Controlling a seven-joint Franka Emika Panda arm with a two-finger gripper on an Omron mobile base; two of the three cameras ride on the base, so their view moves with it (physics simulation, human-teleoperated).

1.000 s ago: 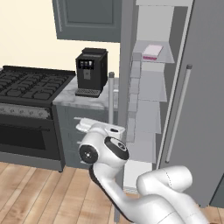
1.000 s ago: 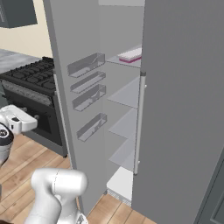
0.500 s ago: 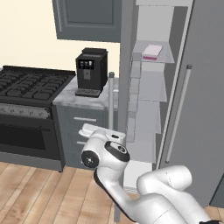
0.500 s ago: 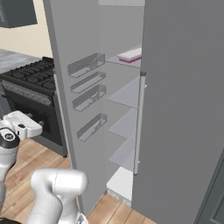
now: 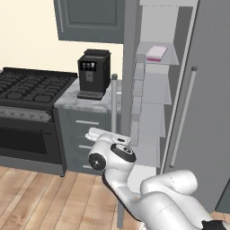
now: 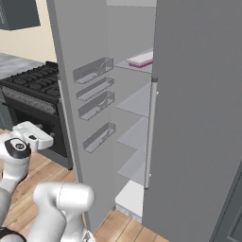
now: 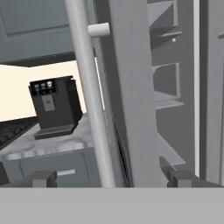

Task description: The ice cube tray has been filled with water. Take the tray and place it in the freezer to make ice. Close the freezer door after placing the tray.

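Observation:
The ice cube tray (image 5: pixel 156 53) lies flat on an upper shelf inside the freezer (image 5: pixel 155 117), a pale pink slab also seen in the right base view (image 6: pixel 141 59). The freezer door (image 6: pixel 78 71) stands wide open, its bins facing the shelves. My gripper (image 7: pixel 111 179) is open and empty, low beside the door's outer face. The door's silver bar handle (image 7: pixel 89 100) rises just ahead of it, between the two fingertips (image 7: pixel 41 178). From the left base view the gripper (image 5: pixel 102 134) sits close to the handle (image 5: pixel 114 103).
A black coffee machine (image 5: pixel 93 74) stands on the marble counter (image 5: pixel 74 96) left of the freezer door, with drawers below. A black gas stove (image 5: pixel 31 85) is further left. The fridge's right door (image 6: pixel 198 118) is shut, its handle (image 6: pixel 150 132) facing the opening.
The hand has edged a little to the right and down, closer to the door's bar handle. The tray and the door have not moved.

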